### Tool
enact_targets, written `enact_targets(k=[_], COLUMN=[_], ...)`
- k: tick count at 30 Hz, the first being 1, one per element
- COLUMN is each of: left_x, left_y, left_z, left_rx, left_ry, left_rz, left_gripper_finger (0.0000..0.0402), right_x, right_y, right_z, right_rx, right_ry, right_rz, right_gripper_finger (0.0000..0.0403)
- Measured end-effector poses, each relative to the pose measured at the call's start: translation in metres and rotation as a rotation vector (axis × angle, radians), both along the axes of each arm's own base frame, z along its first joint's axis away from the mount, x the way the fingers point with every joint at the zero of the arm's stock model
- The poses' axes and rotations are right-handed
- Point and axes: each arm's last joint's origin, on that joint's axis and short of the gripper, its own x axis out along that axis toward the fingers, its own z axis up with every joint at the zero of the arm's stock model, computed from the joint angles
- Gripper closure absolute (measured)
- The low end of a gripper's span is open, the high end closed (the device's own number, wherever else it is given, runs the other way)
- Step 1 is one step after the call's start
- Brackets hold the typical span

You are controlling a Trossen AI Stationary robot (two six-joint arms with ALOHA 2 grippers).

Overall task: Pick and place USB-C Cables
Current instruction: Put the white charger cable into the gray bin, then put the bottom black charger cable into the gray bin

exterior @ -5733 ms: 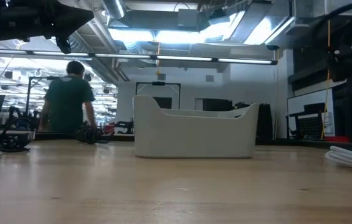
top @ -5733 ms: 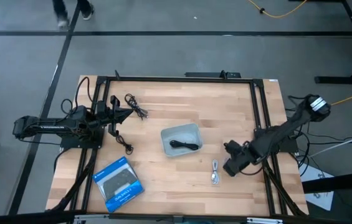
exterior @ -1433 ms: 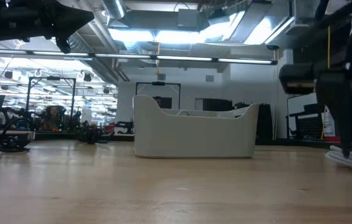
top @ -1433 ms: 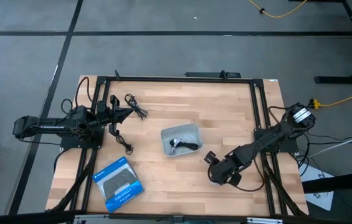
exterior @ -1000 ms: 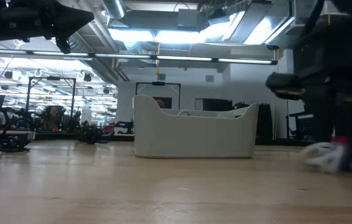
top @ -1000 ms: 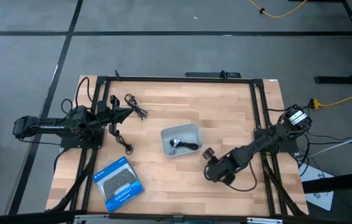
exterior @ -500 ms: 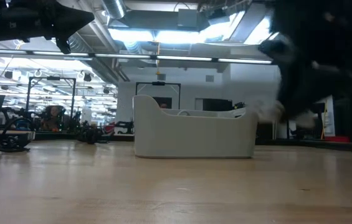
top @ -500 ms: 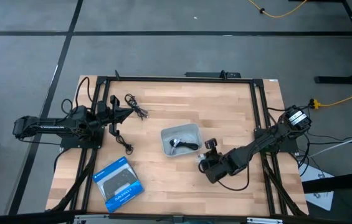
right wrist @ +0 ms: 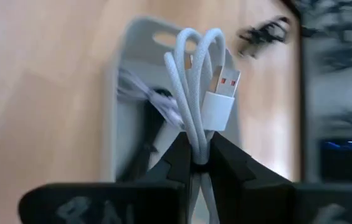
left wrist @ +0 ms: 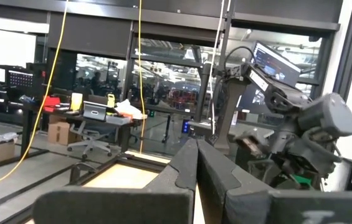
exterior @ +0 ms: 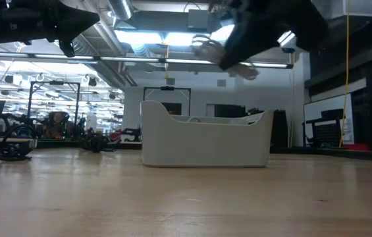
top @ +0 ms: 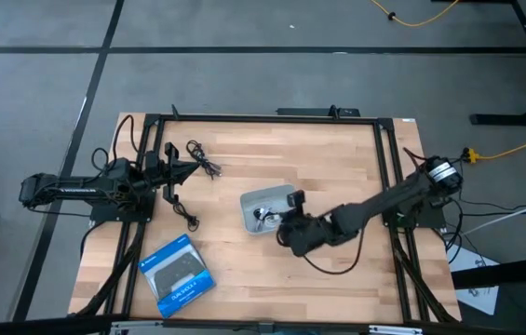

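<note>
A white USB-C cable bundle (right wrist: pixel 199 93) is gripped between the fingers of the right hand (right wrist: pixel 194 163), held above the grey bin (top: pixel 255 200) on the worktop (top: pixel 337 167). The left hand (left wrist: pixel 195 163), clenched empty, rests at the left edge.

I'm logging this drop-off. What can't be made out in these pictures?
- Bin's contents: the low view shows only its wall; in the high view the right gripper covers part.
- White cable: a blur in the low view.
- Left gripper: its camera sees little of the table.
</note>
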Motion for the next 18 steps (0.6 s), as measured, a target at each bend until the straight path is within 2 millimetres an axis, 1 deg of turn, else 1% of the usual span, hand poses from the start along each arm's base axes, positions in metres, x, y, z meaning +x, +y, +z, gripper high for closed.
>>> enact_targets(k=[3, 6, 9, 11, 14, 18], left_x=[0.000, 0.000, 0.000, 0.000, 0.000, 0.000], left_y=[0.000, 0.000, 0.000, 0.000, 0.000, 0.000], left_z=[0.000, 0.000, 0.000, 0.000, 0.000, 0.000], left_rx=[0.002, 0.002, 0.002, 0.002, 0.002, 0.002], left_ry=[0.000, 0.001, 0.000, 0.000, 0.001, 0.001], left_rz=[0.001, 0.001, 0.001, 0.001, 0.001, 0.001], left_gripper_finger=[0.0401, 0.0401, 0.0401, 0.0401, 0.0401, 0.0401], right_x=[0.011, 0.015, 0.017, 0.018, 0.020, 0.020], right_y=[-0.013, -0.024, -0.032, -0.036, -0.044, -0.055], right_z=[0.001, -0.002, -0.003, -0.003, -0.003, -0.003], right_rx=[0.139, 0.251, 0.356, 0.366, 0.323, 0.255], right_ry=[0.000, 0.034, 0.047, 0.043, 0.020, 0.012], right_rz=[0.046, 0.081, 0.067, 0.048, -0.008, -0.079], right_gripper_finger=[0.0367, 0.0363, 0.0329, 0.0298, 0.0259, 0.0222])
